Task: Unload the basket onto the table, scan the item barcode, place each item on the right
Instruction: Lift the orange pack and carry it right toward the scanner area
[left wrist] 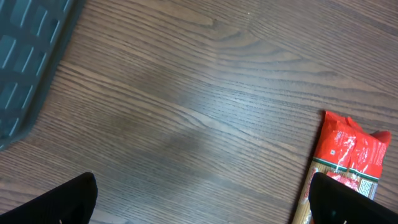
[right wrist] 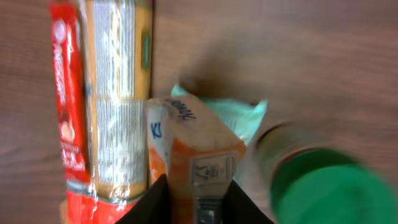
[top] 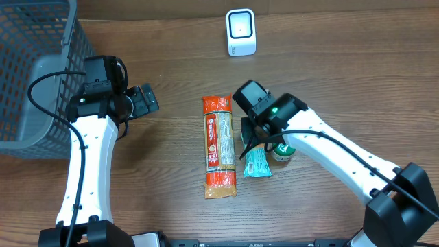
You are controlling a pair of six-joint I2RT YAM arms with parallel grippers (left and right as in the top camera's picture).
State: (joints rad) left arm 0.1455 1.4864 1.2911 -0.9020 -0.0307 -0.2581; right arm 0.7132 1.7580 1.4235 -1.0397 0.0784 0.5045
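My right gripper [right wrist: 198, 183] is shut on a small orange and white packet [right wrist: 196, 143], its black fingers [right wrist: 152, 202] pressed against both sides. A printed label shows on the packet's near face. In the overhead view the right gripper [top: 249, 134] hides this packet, just right of a long red and orange pasta pack [top: 218, 145]. The white barcode scanner [top: 241, 32] stands at the back of the table. My left gripper [top: 144, 100] is open over bare wood at the left, holding nothing, with its fingertips [left wrist: 78, 196] wide apart.
A teal packet [top: 257, 165] and a green-lidded jar [top: 283, 151] lie right under and beside the right gripper. A grey mesh basket [top: 27, 68] fills the left back corner. The pasta pack [left wrist: 345, 155] shows by my left gripper's right finger.
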